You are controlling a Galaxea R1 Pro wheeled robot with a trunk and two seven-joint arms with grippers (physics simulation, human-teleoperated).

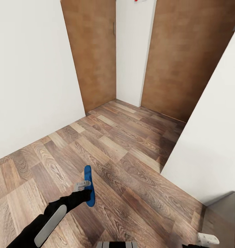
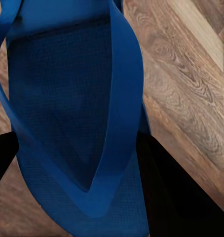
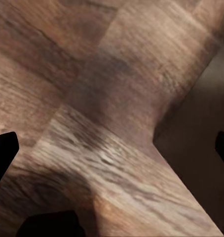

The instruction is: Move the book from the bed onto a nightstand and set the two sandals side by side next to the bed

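One bright blue sandal [image 1: 89, 184] hangs above the wood-plank floor [image 1: 131, 162], held on edge with its length pointing away from me. My left gripper [image 1: 85, 190] is shut on its lower half. In the left wrist view the sandal [image 2: 67, 98] shows its top side and broad strap up close, between the dark fingers [image 2: 171, 192]. At the lower right edge of the head view my right gripper [image 1: 207, 238] is low; in the right wrist view the right gripper [image 3: 112, 153] is open over bare floor. The book, the bed and the nightstand are out of view.
Ahead stand two brown wooden doors [image 1: 91, 51] [image 1: 186, 55] with a white wall strip [image 1: 133, 51] between them. A white wall [image 1: 27, 75] runs along the left, and a white wall corner [image 1: 207, 151] juts in on the right. A dark low piece [image 1: 224, 217] sits at bottom right.
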